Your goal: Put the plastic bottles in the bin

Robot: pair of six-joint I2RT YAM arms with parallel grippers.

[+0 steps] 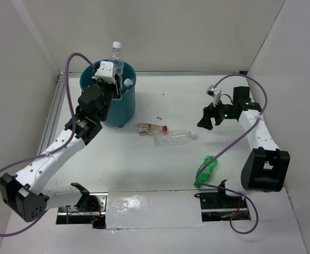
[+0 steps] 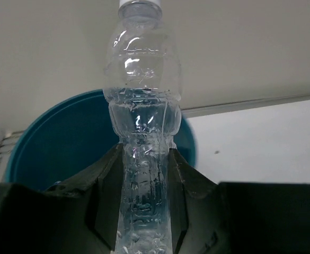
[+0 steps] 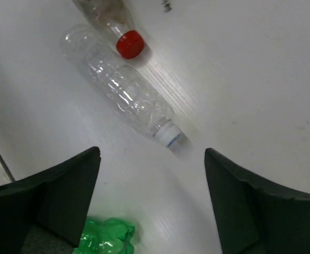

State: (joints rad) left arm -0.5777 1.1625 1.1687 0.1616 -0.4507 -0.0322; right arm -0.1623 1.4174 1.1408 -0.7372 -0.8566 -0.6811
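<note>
Left tool (image 2: 144, 177) gripped clear white-capped bottle (image 2: 142, 95) above round teal bin (image 2: 54, 137); right tool (image 3: 150, 154) was open, empty; three plastic bottles (image 1: 174, 138) lay on bench (image 1: 144, 174)

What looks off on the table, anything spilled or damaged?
No spill visible. The green bottle, lying at the near right, looks crumpled and kinked rather than smooth. The clear bottle and red-capped bottle lie on their sides mid-table, outside the bin. Nothing else stands out.
</note>
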